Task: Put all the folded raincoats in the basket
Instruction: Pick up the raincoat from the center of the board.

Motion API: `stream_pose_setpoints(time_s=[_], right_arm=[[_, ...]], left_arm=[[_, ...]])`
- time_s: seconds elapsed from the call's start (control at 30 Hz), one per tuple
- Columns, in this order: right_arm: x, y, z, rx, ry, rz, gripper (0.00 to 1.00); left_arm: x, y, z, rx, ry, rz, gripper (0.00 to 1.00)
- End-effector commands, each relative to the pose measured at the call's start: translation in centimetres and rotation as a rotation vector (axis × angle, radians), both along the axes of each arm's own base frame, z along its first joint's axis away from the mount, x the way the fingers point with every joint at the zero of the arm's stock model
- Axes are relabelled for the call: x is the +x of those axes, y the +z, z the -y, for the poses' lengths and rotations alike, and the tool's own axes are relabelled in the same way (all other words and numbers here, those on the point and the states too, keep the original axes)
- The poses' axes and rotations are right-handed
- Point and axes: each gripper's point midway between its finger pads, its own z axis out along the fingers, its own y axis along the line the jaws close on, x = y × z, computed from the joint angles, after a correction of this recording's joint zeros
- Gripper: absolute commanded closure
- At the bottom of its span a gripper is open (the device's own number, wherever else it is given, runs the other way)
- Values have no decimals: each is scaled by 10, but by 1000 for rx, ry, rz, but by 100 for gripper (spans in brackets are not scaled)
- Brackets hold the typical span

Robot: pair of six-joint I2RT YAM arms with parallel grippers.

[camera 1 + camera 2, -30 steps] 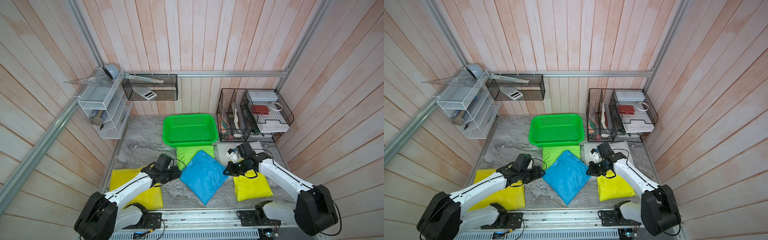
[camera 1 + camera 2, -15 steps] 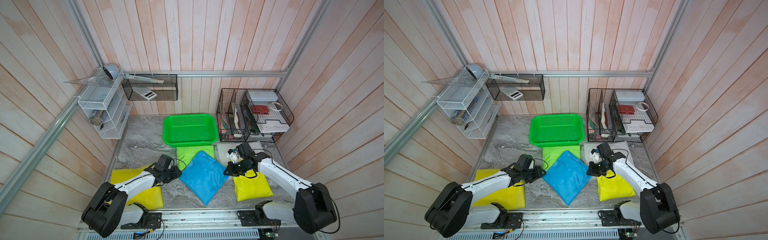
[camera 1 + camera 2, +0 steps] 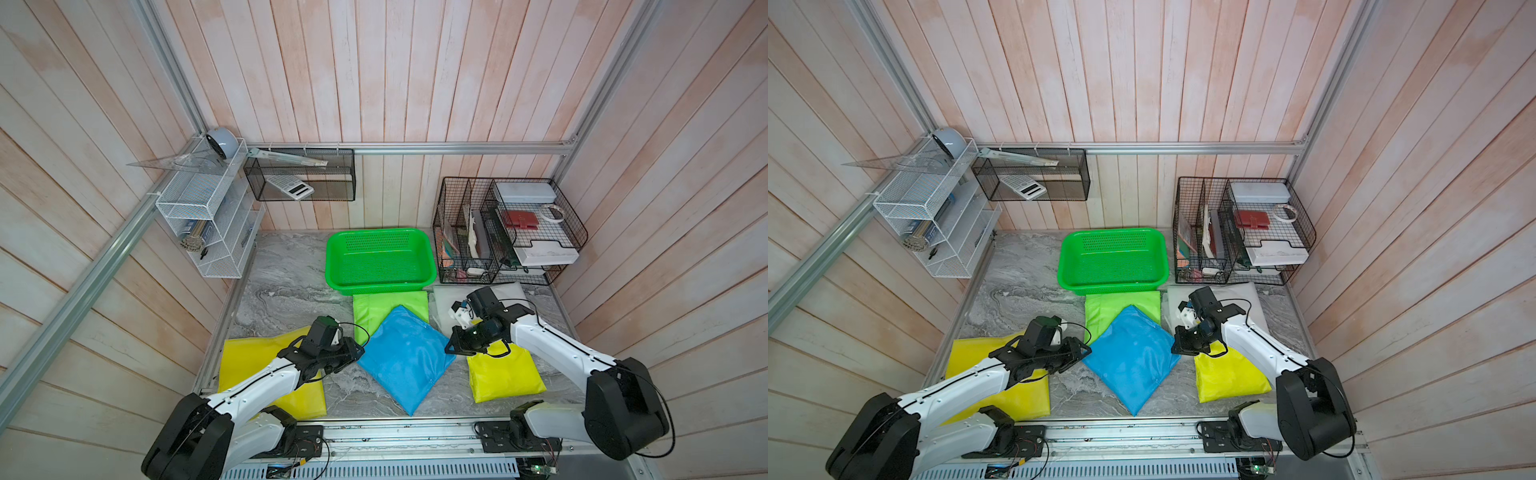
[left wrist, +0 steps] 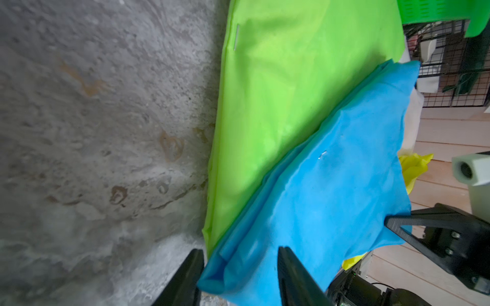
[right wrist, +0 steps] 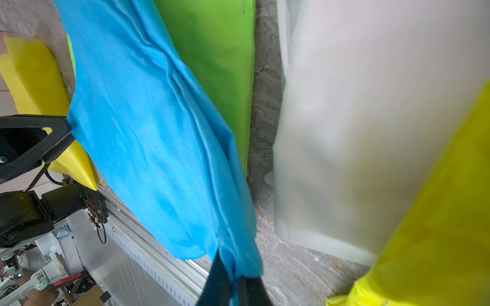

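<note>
I see the right gripper (image 5: 233,278) pinching the right corner of the blue raincoat (image 3: 405,361), which lies on the table (image 3: 286,291), near side of the basket (image 3: 380,287). The left gripper (image 4: 240,265) has its jaws apart, astride the left corner. Basket empty; second grip, lift and placing remain, I judge.

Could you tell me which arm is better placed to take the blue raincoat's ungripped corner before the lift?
Left. The left gripper has its open jaws astride one corner of the blue raincoat, whereas the right gripper is shut on the opposite corner and would likely have to let go.
</note>
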Motion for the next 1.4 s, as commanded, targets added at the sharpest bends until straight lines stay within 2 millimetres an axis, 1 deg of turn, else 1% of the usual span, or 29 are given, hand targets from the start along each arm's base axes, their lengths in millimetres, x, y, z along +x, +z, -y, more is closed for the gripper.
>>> stream_pose_setpoints(time_s=[0.0, 0.07, 0.13, 0.27, 0.5, 0.57, 0.63, 0.7, 0.8, 0.93, 1.0, 1.1, 1.27, 1.37], right_arm=[[3, 4, -4, -9, 22, 9, 100], [3, 3, -5, -14, 30, 7, 100], [2, 3, -6, -17, 38, 10, 100], [0, 3, -7, -22, 45, 15, 100], [0, 7, -9, -17, 53, 26, 100], [-1, 9, -9, -14, 57, 29, 100], [0, 11, -9, -14, 57, 38, 100], [-1, 12, -9, -13, 56, 43, 100], [0, 13, -9, -11, 57, 47, 100], [1, 17, -10, -5, 54, 57, 100], [-1, 25, -15, 34, 68, 59, 100], [2, 43, -21, 68, 72, 89, 100], [21, 83, -23, 52, 76, 179, 100], [39, 108, -27, 41, 81, 243, 100]], left_arm=[[-7, -8, -2, -1, 5, -22, 51], [-6, -8, 1, -22, 5, -22, 51], [-6, -9, 1, -19, 3, -25, 55], [-8, -9, -1, -7, 5, -29, 70], [-10, 5, -13, 36, 27, 7, 78], [-12, 7, -19, 63, 36, 9, 85], [-14, 7, -24, 88, 45, 4, 95], [-15, 8, -24, 90, 40, 9, 100], [-14, 8, -25, 93, 44, 12, 100], [-11, 15, -23, 83, 43, 25, 100], [-10, 20, -22, 81, 40, 36, 100], [-8, 35, -20, 75, 20, 69, 100], [4, 64, -18, 100, 14, 94, 100], [16, 88, -12, 68, 37, 135, 100]])
